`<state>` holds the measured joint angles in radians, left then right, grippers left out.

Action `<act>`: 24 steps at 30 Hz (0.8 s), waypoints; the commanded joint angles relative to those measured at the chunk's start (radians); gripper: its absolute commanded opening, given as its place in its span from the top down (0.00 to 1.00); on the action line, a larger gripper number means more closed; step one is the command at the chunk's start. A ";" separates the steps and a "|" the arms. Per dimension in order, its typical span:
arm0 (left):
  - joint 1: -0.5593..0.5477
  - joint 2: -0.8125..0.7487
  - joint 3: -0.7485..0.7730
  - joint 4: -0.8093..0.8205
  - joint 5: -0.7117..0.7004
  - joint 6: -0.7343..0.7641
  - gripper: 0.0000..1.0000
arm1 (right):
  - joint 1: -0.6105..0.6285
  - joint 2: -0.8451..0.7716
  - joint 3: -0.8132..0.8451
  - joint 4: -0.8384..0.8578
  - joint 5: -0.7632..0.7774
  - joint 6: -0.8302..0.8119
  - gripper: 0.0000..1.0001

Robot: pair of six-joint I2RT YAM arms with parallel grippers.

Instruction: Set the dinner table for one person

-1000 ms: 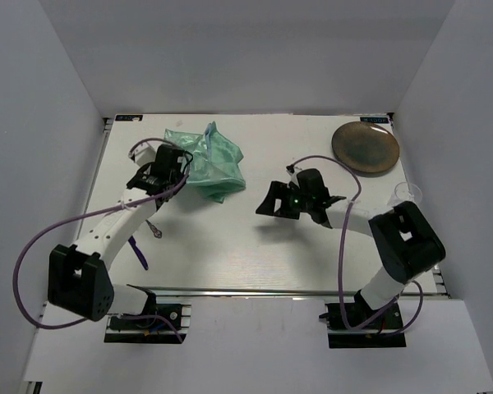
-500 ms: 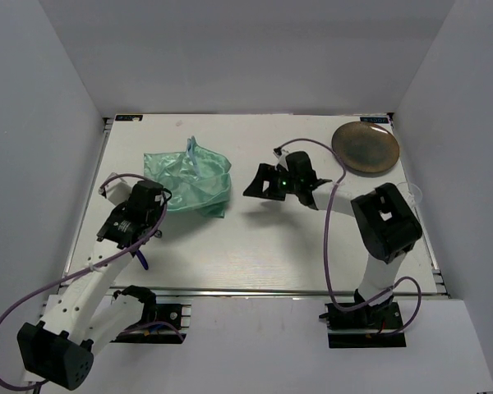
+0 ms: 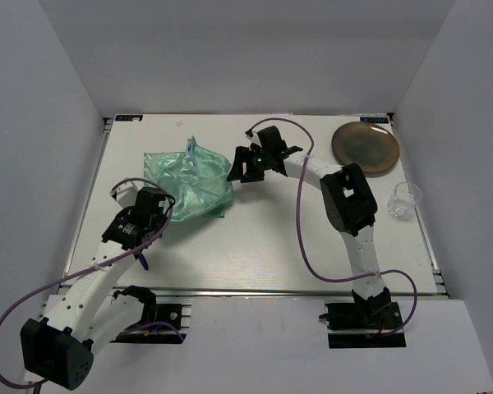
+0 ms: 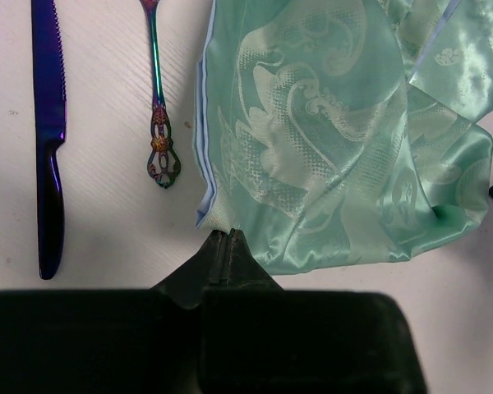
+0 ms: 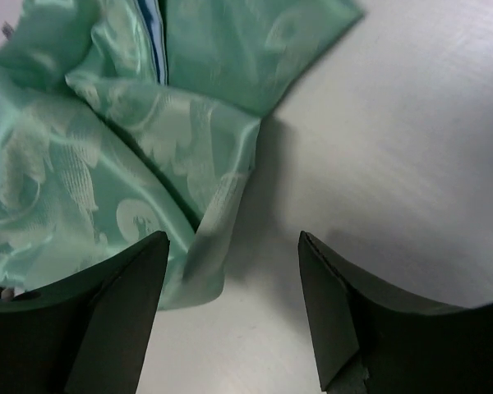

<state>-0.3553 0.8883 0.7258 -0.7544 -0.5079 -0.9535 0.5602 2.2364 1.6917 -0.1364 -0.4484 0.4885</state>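
The dinner table (image 3: pixel 271 238) is a white tabletop with a metal rail at its front. A shiny green patterned cloth (image 3: pixel 189 182) lies crumpled at the back left. My left gripper (image 3: pixel 166 207) is shut on the cloth's near corner (image 4: pixel 218 215), as the left wrist view shows (image 4: pixel 222 235). My right gripper (image 3: pixel 235 167) is open at the cloth's right edge; a fold of cloth (image 5: pixel 218 222) lies between its fingers, untouched. A purple knife (image 4: pixel 48 139) and a fork (image 4: pixel 158 98) lie left of the cloth. A brown plate (image 3: pixel 366 148) sits at the back right.
A clear glass (image 3: pixel 404 199) stands near the right edge, in front of the plate. Grey walls close in the table on the left, back and right. The left arm's purple cable loops out over the near left edge.
My left gripper has pulled the cloth's corner toward the near left, spreading the cloth. My right gripper has moved left and back, from the table's middle to the cloth's right edge.
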 commanded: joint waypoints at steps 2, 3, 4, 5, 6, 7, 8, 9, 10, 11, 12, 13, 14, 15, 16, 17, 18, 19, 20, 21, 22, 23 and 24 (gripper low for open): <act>0.003 -0.012 0.000 0.021 0.020 0.032 1.00 | 0.035 0.015 -0.017 -0.055 -0.148 0.018 0.30; 0.003 -0.008 0.003 0.032 0.025 0.036 1.00 | 0.056 0.019 -0.017 -0.045 -0.153 0.019 0.30; 0.003 -0.006 0.004 0.038 0.032 0.041 1.00 | 0.061 0.019 -0.024 -0.032 -0.150 0.019 0.30; 0.003 -0.005 0.007 0.044 0.037 0.042 1.00 | 0.067 0.026 -0.026 -0.016 -0.142 0.021 0.30; 0.003 0.000 0.009 0.049 0.043 0.045 1.00 | 0.072 0.034 -0.020 -0.017 -0.130 0.024 0.31; 0.003 0.006 0.015 0.056 0.058 0.053 1.00 | 0.076 0.046 0.006 -0.017 -0.119 0.027 0.32; 0.003 0.009 0.018 0.072 0.068 0.055 1.00 | 0.075 0.060 0.023 -0.019 -0.110 0.038 0.35; 0.003 0.014 0.021 0.085 0.078 0.058 1.00 | 0.075 0.092 0.043 -0.012 -0.105 0.044 0.54; 0.003 0.030 0.024 0.102 0.088 0.059 1.00 | 0.066 0.109 0.087 -0.006 -0.108 0.051 0.70; 0.003 0.046 0.037 0.145 0.109 0.061 1.00 | 0.063 0.124 0.120 -0.008 -0.096 0.058 0.92; 0.012 0.069 0.049 0.168 0.118 0.059 1.00 | 0.060 0.158 0.166 -0.058 -0.075 0.068 1.00; 0.012 0.099 0.067 0.197 0.126 0.058 1.00 | 0.049 0.169 0.221 -0.096 -0.037 0.067 1.00; 0.012 0.195 0.143 0.231 0.134 0.058 1.00 | 0.032 0.166 0.314 -0.129 0.043 0.065 1.00; 0.021 0.254 0.206 0.240 0.147 0.059 1.00 | 0.021 0.149 0.344 -0.150 0.077 0.074 1.00; 0.036 0.326 0.292 0.236 0.160 0.080 1.00 | 0.000 0.122 0.358 -0.163 0.109 0.082 1.00; 0.047 0.492 0.398 0.181 0.175 0.090 1.00 | -0.026 0.045 0.367 -0.169 0.193 0.093 1.00; 0.056 0.582 0.666 0.147 0.234 0.113 1.00 | -0.055 0.005 0.359 -0.170 0.227 0.107 1.00; 0.067 0.677 0.825 0.048 0.262 0.168 1.00 | -0.081 -0.086 0.352 -0.170 0.302 0.119 1.00; 0.078 0.860 0.997 -0.012 0.281 0.198 1.00 | -0.101 -0.134 0.332 -0.169 0.345 0.120 1.00; 0.078 0.958 1.377 -0.078 0.328 0.235 1.00 | -0.115 -0.177 0.323 -0.166 0.378 0.107 1.00; 0.107 1.048 1.581 -0.147 0.353 0.255 1.00 | -0.123 -0.264 0.309 -0.161 0.440 0.099 1.00; 0.122 1.064 1.665 -0.081 0.399 0.280 1.00 | -0.140 -0.311 0.257 -0.157 0.474 0.094 1.00; 0.142 1.027 1.553 -0.018 0.460 0.271 1.00 | -0.140 -0.351 0.206 -0.141 0.481 0.082 1.00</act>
<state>-0.2676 1.9656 2.0502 -0.7517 -0.2050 -0.7635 0.4461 2.1036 1.9488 -0.3305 -0.1383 0.5850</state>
